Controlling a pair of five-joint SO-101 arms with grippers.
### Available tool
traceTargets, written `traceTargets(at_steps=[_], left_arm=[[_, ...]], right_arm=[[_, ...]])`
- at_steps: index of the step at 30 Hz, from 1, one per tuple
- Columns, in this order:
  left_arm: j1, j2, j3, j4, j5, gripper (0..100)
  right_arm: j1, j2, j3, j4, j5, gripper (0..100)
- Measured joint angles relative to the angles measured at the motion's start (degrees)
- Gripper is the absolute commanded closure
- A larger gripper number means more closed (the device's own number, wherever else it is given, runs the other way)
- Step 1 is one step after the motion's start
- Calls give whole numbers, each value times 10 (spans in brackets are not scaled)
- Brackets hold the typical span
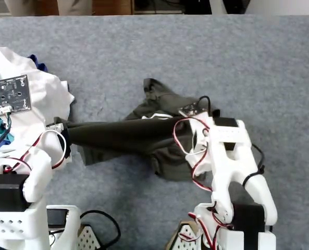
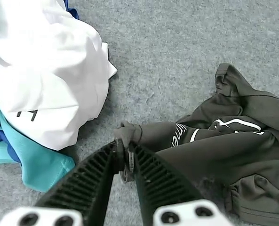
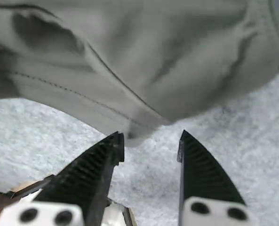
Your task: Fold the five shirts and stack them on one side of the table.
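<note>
Closest, the left tool (image 2: 125,153) is clamped on a bunched edge of the dark olive shirt (image 1: 144,136), stretched across the grey tabletop (image 1: 248,62). The right tool (image 3: 148,146) hangs agape beside its hem. A heap of shirts (image 1: 39,99), white, teal and blue, sits beside the left arm (image 1: 32,172).

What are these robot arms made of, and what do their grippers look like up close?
The left arm and right arm are chunky white plastic shells with black motor blocks at the joints. Loose red, white and black wires loop along them. The left gripper and right gripper each have two black ridged fingers tapering to points, on white bases with screw holes.
</note>
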Motion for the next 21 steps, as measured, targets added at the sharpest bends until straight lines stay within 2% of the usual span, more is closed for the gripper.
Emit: traceTargets(at_steps=[21], left_arm=[[0, 0, 0, -2, 0, 982]], right_arm=[[-17, 1, 34, -40, -16, 795]])
